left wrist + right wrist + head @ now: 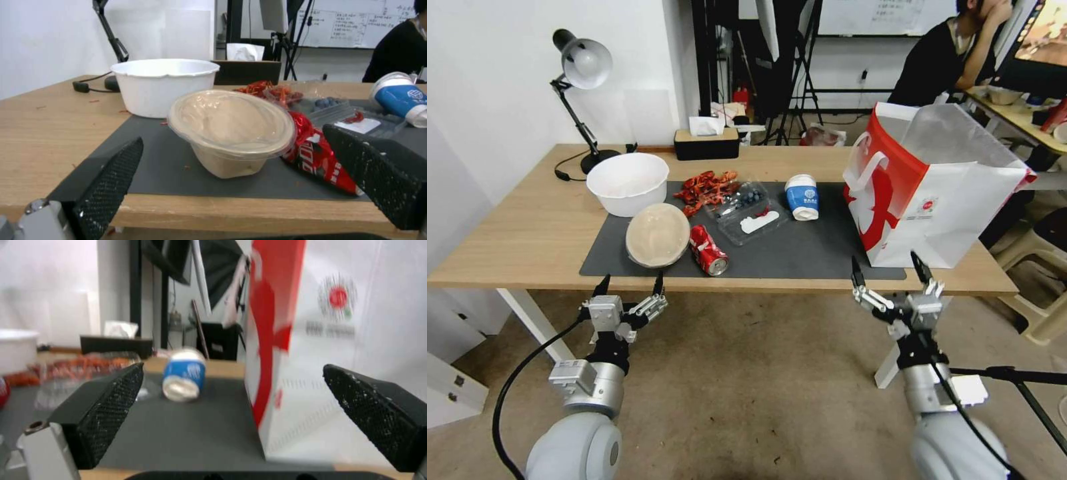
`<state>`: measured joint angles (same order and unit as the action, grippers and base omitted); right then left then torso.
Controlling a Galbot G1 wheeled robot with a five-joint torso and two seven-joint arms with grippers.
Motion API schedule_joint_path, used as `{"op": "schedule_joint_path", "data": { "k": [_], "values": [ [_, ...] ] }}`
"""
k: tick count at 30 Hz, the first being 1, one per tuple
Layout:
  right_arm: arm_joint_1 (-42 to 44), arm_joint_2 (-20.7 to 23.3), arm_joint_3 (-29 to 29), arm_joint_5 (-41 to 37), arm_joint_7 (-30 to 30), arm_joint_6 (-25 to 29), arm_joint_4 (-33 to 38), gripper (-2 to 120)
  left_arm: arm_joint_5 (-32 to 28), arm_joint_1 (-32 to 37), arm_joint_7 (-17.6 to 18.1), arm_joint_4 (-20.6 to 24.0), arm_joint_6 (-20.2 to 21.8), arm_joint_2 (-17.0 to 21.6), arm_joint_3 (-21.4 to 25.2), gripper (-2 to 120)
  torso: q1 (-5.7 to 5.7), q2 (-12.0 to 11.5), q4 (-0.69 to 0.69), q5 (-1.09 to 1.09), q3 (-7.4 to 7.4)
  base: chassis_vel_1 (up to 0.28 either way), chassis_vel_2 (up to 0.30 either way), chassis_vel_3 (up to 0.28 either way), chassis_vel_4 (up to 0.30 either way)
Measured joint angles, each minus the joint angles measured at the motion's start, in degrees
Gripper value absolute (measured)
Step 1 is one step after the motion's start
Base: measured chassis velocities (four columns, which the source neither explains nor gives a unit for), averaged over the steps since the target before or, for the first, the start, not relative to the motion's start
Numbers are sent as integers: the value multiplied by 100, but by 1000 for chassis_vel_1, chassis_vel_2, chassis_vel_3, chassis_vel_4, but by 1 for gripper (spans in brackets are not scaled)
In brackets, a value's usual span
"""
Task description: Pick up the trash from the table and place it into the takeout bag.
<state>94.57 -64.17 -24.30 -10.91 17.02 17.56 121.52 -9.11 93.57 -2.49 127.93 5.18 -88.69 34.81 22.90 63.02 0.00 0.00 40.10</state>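
White bowl empty; takeout bag open.

Even bright indoor light, right wrist view motion-blurred.

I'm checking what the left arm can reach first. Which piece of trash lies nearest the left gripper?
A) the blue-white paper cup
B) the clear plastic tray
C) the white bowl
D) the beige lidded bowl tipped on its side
D: in the head view the beige lidded bowl lies on the dark mat at the near table edge, right in front of the open left gripper, beside the crushed red can.
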Motion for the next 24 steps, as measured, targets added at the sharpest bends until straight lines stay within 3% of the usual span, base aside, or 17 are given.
{"op": "schedule_joint_path", "data": {
  "k": [13,24],
  "values": [
    [-129,-13,107,-193,47,-148,-97,100,2,13,4,7,-14,11,32,100,1,0,0,0,0,0,0,0,0],
    [-1137,191,527,-716,496,-972,-70,100,2,15,4,17,-32,5,37,100,2,0,-1,1,1,0,0,0,0]
  ]
}}
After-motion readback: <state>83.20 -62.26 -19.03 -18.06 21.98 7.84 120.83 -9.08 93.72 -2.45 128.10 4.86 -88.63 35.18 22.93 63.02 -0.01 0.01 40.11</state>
